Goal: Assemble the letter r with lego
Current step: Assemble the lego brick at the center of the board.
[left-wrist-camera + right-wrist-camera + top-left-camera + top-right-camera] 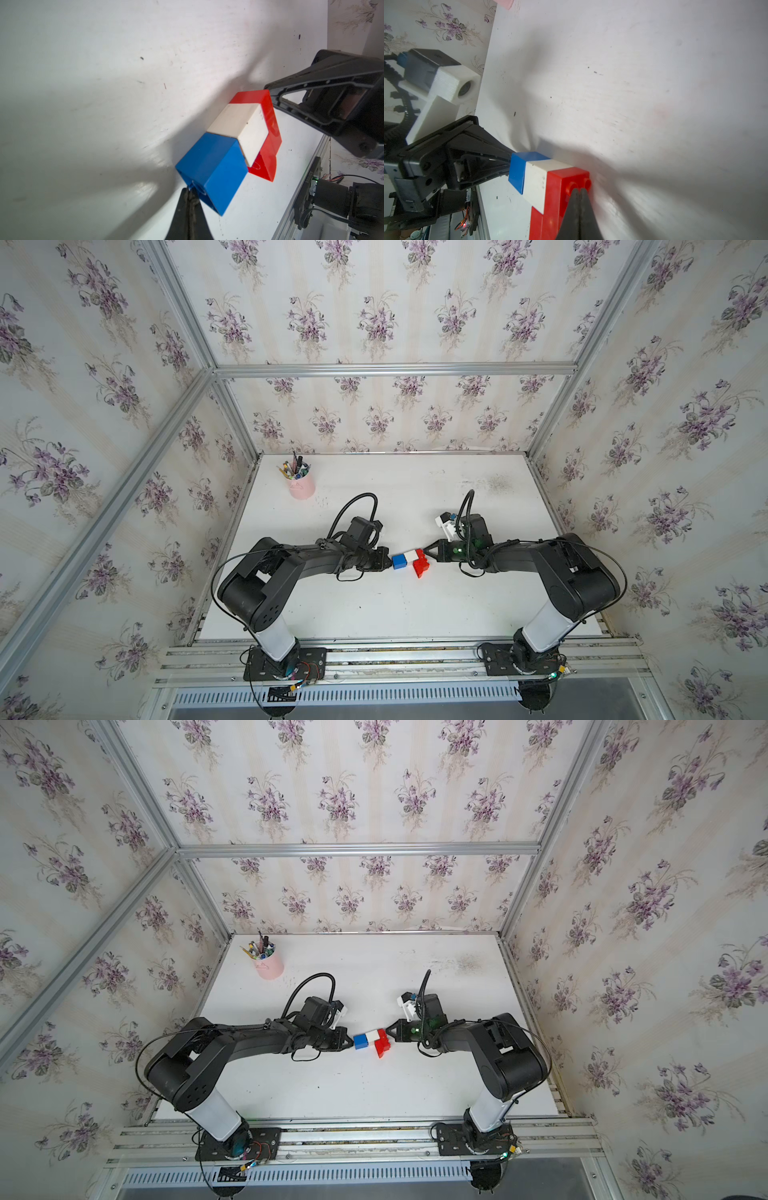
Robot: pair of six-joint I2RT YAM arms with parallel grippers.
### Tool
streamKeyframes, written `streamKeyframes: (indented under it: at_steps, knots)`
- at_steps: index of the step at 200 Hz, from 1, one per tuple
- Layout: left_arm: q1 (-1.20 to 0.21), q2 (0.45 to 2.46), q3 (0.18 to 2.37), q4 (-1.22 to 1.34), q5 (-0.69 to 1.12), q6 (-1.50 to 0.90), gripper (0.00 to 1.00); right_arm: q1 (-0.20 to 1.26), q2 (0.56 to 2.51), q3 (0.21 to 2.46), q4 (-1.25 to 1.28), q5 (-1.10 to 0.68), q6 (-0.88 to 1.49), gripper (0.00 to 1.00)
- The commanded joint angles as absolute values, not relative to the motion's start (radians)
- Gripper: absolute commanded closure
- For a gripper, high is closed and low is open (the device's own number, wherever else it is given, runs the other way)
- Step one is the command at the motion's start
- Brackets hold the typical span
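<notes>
At mid-table (374,605) the letter r (411,561) lies flat between our grippers: the left gripper (389,562) at its nine o'clock, jaws together against the blue brick (399,561), and the right gripper (424,551) at three o'clock, likewise closed, against the long red brick (423,558). We judge it light, stiff and slick, prone to skid or split at a joint, best pinched across the white brick's (412,556) flat sides. Only the right wrist view shows the red studs (572,185); only the left shows blue's hollow underside (199,190).

No text or number can be read.
</notes>
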State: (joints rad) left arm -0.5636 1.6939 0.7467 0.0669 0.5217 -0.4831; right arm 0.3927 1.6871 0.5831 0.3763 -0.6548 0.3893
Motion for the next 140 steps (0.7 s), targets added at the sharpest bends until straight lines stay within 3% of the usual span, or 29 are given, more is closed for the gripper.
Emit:
streamKeyframes:
  at_steps: [1, 82, 140]
  knots:
    - [-0.57, 1.705, 0.76, 0.105, 0.535, -0.489, 0.96, 0.401, 1.694, 0.586, 0.37, -0.658, 0.387, 1.0]
    - [-0.602, 1.766, 0.792, 0.162, 0.552, -0.527, 0.99, 0.466, 1.737, 0.606, 0.407, -0.674, 0.428, 1.0]
    - [-0.606, 1.739, 0.791, 0.1, 0.516, -0.499, 0.98, 0.484, 1.701, 0.594, 0.36, -0.569, 0.422, 1.0]
